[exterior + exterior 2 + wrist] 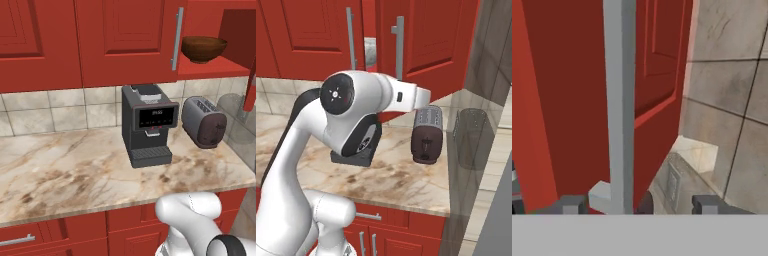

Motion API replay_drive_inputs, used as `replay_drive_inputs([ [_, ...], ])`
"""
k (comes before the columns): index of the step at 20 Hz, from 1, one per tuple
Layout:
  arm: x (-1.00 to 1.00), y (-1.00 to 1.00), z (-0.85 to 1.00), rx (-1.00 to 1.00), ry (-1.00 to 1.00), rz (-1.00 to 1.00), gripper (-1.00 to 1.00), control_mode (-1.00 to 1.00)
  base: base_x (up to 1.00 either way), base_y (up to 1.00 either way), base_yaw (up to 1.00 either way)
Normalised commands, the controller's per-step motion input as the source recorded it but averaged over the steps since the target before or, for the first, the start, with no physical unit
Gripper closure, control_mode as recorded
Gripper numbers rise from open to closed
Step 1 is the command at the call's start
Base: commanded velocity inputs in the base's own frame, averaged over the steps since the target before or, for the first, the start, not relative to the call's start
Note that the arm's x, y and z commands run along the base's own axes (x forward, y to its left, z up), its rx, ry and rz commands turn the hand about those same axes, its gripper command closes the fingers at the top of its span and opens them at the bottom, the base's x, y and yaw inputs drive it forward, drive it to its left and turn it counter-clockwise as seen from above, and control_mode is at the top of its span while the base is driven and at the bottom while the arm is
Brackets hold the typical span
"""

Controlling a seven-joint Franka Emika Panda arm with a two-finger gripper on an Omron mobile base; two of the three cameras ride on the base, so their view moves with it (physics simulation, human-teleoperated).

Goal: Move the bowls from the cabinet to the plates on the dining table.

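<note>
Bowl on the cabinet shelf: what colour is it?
Dark glossy brown bowl, clearest in left base view.

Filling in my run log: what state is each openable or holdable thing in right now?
Tall red cabinet: right door open, shelf exposed.
Dark glossy brown bowl: upright on the shelf, not held.
Two-finger gripper: open, fingers either side of the door's silver bar handle.

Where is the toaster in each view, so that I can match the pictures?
Left base view: toaster, right of centre, on the marble counter.
Right base view: toaster, right of centre, near the counter's end.
Hand view: perhaps the grey shape under the red door.
Shared landmark: the marble counter.
</note>
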Motion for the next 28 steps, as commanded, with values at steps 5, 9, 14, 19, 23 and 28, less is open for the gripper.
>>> replay_drive_inputs([
  [5,-0.86,0.12,0.21,0.0,-0.07,0.0,-1.0,-1.0,0.0,0.0,0.0],
  [9,-0.81,0.3,0.32,0.0,-0.04,0.0,-1.0,-1.0,0.0,0.0,0.0],
  [14,-0.34,0.44,0.18,0.0,0.0,0.0,-1.0,-1.0,0.0,0.0,0.0],
  [19,-0.05,0.49,0.13,0.0,0.0,0.0,-1.0,-1.0,0.0,0.0,0.0],
  [23,-0.02,0.56,0.15,0.0,0.0,0.0,-1.0,-1.0,0.0,0.0,0.0],
  [28,0.0,0.53,0.21,-0.02,0.0,0.0,-1.0,-1.0,0.0,0.0,0.0],
])
